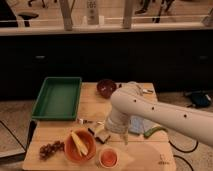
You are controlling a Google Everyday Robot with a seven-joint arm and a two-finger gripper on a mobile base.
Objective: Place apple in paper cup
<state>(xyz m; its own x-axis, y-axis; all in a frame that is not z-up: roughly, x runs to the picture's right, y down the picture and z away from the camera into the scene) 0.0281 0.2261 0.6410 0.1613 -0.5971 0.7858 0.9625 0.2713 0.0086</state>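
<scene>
The paper cup (108,157) stands near the front edge of the wooden table (60,131), right of the orange bowl. A reddish-pink round thing, the apple (108,156), fills the cup's inside. My white arm reaches in from the right. My gripper (101,133) is low over the table, just behind the cup. It is apart from the apple.
An orange bowl (80,146) with yellow food sits left of the cup, and a dark grape cluster (50,149) lies further left. A green tray (57,97) is at the back left. A dark maroon bowl (106,87) is at the back. A green chilli (153,132) lies at the right.
</scene>
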